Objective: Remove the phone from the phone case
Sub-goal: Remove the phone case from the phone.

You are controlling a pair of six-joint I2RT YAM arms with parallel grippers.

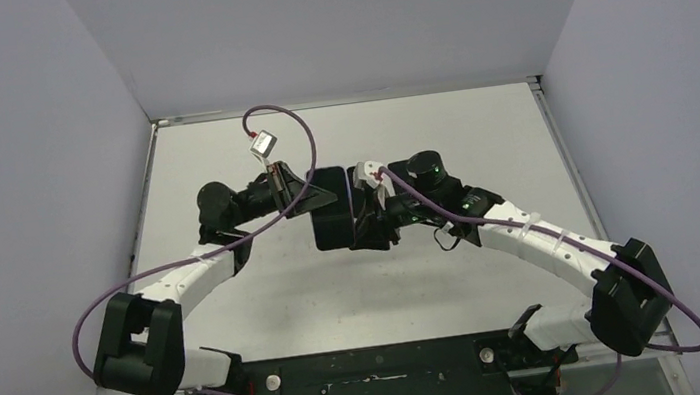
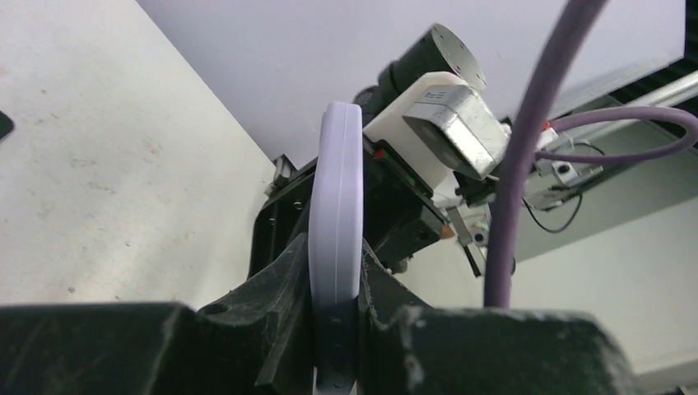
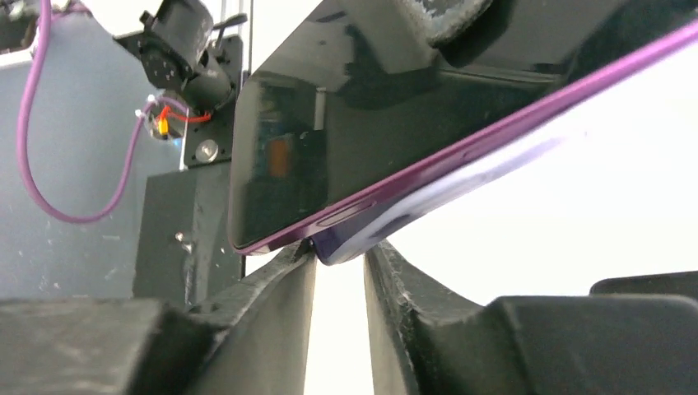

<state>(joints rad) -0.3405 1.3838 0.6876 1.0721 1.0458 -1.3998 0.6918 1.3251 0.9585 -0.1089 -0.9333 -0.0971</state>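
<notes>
Only my left gripper holds the phone [image 1: 333, 215] in its case above the middle of the table. Its black screen faces up in the top view. My left gripper [image 1: 313, 194] is shut on the pale lilac phone case [image 2: 337, 189], whose edge stands upright between the jaws [image 2: 336, 280]. My right gripper [image 1: 364, 221] is opening at the opposite side. In the right wrist view the phone [image 3: 329, 140] has a black screen and a purple rim. The violet corner of the case [image 3: 387, 222] sits at the right gripper's parted fingertips [image 3: 340, 255]. The phone's corner juts past the case corner.
The white table [image 1: 268, 298] is walled by grey panels on the left, back and right. Purple cables [image 1: 304, 143] loop over both arms. A black base rail [image 1: 377, 365] runs along the near edge.
</notes>
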